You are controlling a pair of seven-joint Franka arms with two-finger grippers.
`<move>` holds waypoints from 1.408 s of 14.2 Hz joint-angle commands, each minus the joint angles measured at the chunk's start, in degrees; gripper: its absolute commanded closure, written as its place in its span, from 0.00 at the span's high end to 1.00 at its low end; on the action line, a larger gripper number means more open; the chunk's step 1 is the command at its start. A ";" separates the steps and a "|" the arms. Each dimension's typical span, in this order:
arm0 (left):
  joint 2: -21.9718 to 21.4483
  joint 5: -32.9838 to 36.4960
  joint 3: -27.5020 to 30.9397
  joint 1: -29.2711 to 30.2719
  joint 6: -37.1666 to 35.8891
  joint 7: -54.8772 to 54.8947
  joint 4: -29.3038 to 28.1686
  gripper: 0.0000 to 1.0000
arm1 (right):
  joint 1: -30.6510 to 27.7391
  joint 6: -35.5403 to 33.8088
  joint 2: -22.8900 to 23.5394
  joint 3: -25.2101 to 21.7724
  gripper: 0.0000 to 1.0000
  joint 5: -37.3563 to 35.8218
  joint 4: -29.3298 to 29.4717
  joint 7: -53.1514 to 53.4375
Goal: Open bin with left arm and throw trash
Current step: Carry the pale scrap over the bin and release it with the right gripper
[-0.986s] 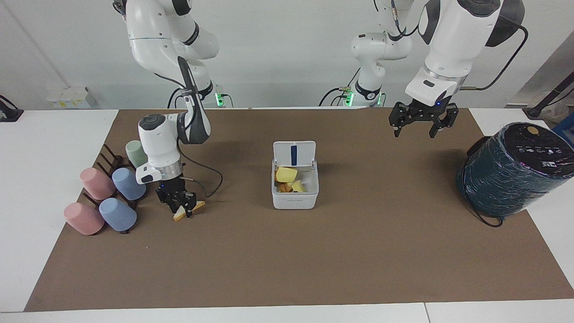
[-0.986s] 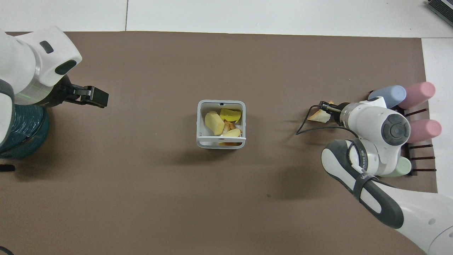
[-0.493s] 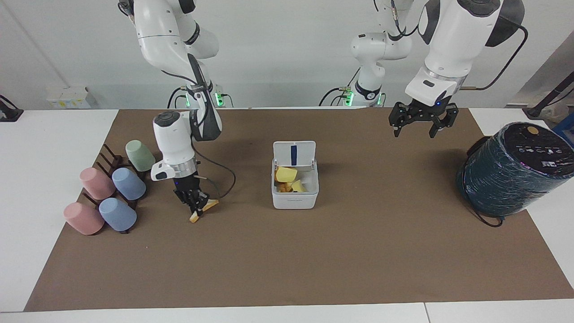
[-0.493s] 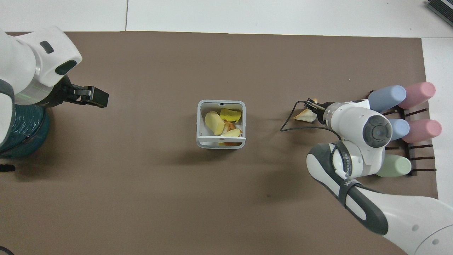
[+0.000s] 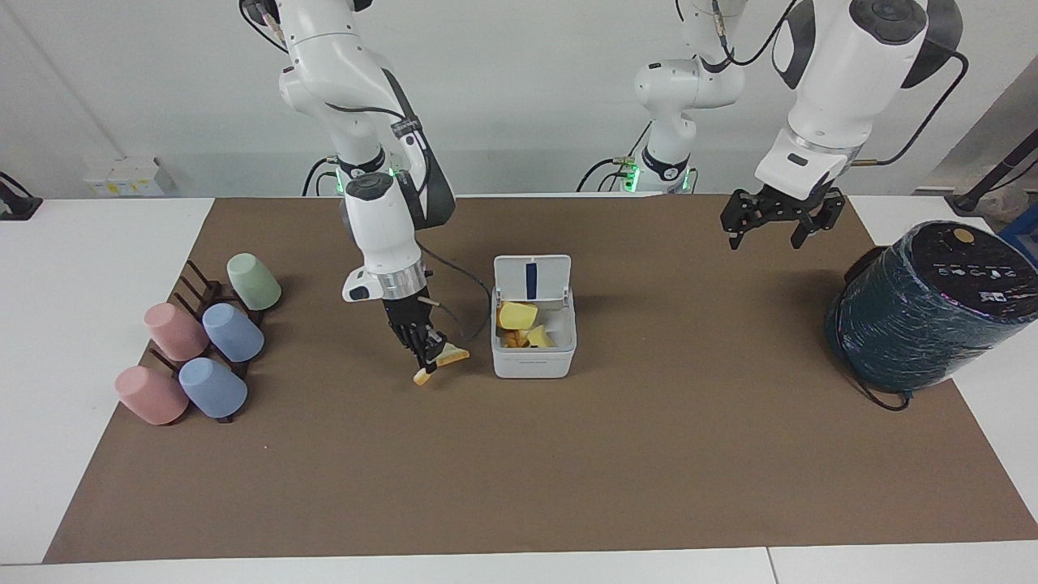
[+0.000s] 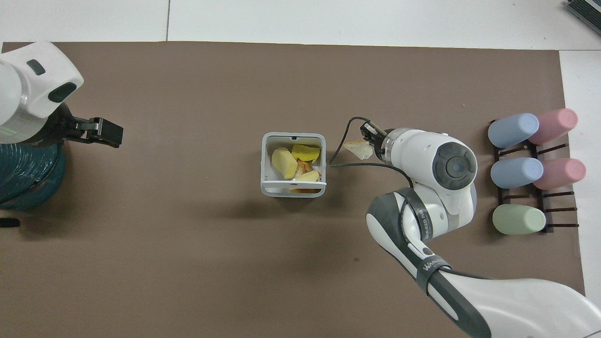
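The white bin (image 5: pixel 533 363) stands mid-mat with its lid (image 5: pixel 532 280) raised upright, blue strip showing. It holds two yellow wedges (image 5: pixel 517 315) with other scraps; they also show in the overhead view (image 6: pixel 284 163) inside the bin's rim (image 6: pixel 265 164). My right gripper (image 5: pixel 427 355) is shut on the pale bread slice (image 5: pixel 444 358) and holds it just above the mat, beside the bin on the right arm's side. The slice also shows in the overhead view (image 6: pixel 358 149). My left gripper (image 5: pixel 770 234) is open and empty, raised over the mat near the dark-green cylinder.
A big dark-green wrapped cylinder (image 5: pixel 924 308) stands at the left arm's end of the table. A rack of several pastel cups (image 5: pixel 203 349) lies at the right arm's end. A black cable (image 6: pixel 347 141) loops from the right wrist close to the bin.
My right gripper has carried the bread slice from beside the cup rack to right beside the bin. My left gripper has drifted slightly toward the cylinder.
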 commanded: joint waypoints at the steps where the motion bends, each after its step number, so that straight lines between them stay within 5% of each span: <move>1: -2.07 -0.23 0.07 1.77 1.58 1.02 -2.57 1.00 | -0.47 -14.32 0.05 0.35 0.00 4.53 9.88 2.17; 6: -1.98 -0.23 0.07 1.78 3.60 1.02 -2.65 1.00 | 3.30 -14.72 0.58 0.35 0.00 13.16 13.34 9.27; 17: -2.07 -0.23 0.07 1.86 3.87 1.19 -2.74 1.00 | 11.39 -14.54 2.95 0.35 0.00 12.91 14.13 22.04; 18: -2.07 -0.23 0.16 2.21 3.87 1.19 -2.74 1.00 | 11.48 -14.54 3.13 0.35 0.11 12.91 13.87 22.04; 20: -2.07 -0.23 0.07 2.30 4.05 1.19 -2.83 1.00 | 11.48 -14.62 3.22 0.26 0.78 12.47 13.78 21.69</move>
